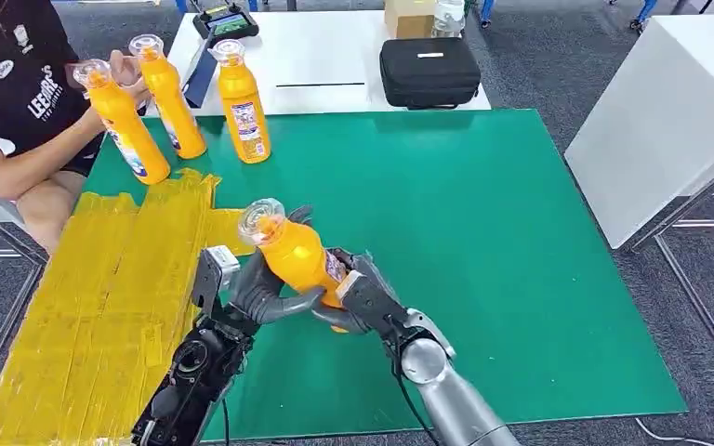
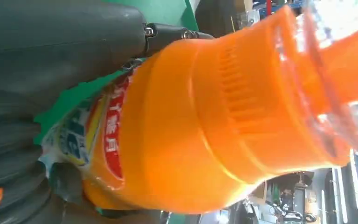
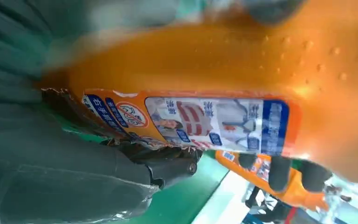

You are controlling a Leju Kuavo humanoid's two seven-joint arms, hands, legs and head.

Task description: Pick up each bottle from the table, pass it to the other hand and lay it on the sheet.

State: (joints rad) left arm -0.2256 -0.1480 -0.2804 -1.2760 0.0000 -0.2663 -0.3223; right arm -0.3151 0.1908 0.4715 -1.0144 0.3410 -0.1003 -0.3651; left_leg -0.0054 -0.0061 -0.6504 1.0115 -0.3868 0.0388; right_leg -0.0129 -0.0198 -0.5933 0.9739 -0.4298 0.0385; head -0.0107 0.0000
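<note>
Head view: high on the robot, facing forward and down over the green-topped table (image 1: 483, 232).
Left wrist view: right behind the left hand (image 2: 32, 70), pressed close to the orange plastic bottle with a clear cap (image 2: 205, 121).
Right wrist view: equally close behind the right hand (image 3: 51, 177).
Shared: the orange bottle, in all three.

Green table (image 1: 483, 260): yellow sheet (image 1: 102, 307) at left, three orange bottles (image 1: 242, 107) at far-left corner.
</note>
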